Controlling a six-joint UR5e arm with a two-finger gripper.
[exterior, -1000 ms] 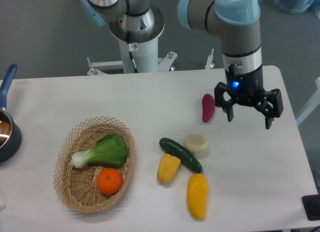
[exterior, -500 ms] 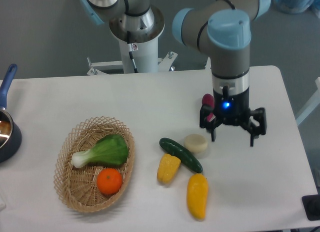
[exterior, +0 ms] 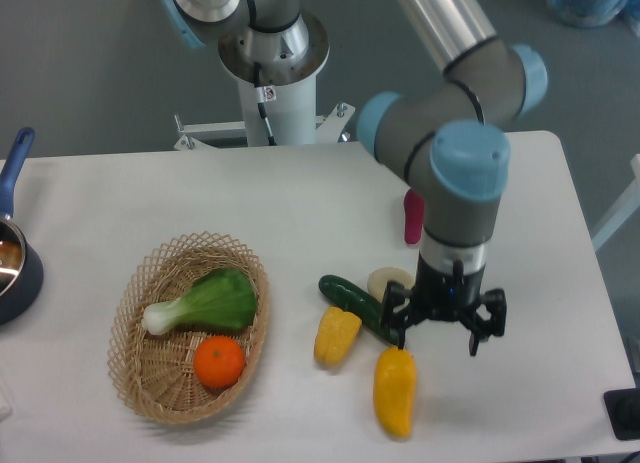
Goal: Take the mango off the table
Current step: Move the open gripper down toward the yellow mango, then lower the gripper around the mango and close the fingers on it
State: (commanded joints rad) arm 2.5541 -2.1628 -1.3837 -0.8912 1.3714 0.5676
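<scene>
The mango [exterior: 394,391] lies ungrasped on the table [exterior: 520,383], just below-left of the gripper [exterior: 437,333], whose jaws are spread; descent, grasp and lift remain

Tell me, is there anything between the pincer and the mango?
Yes. In the camera view the open pincer hangs just above the mango's upper end, toward its right. The cucumber's lower end shows in the short stretch between them.

a lab — pedestal-mounted robot arm [exterior: 460,173], white table [exterior: 300,203].
</scene>
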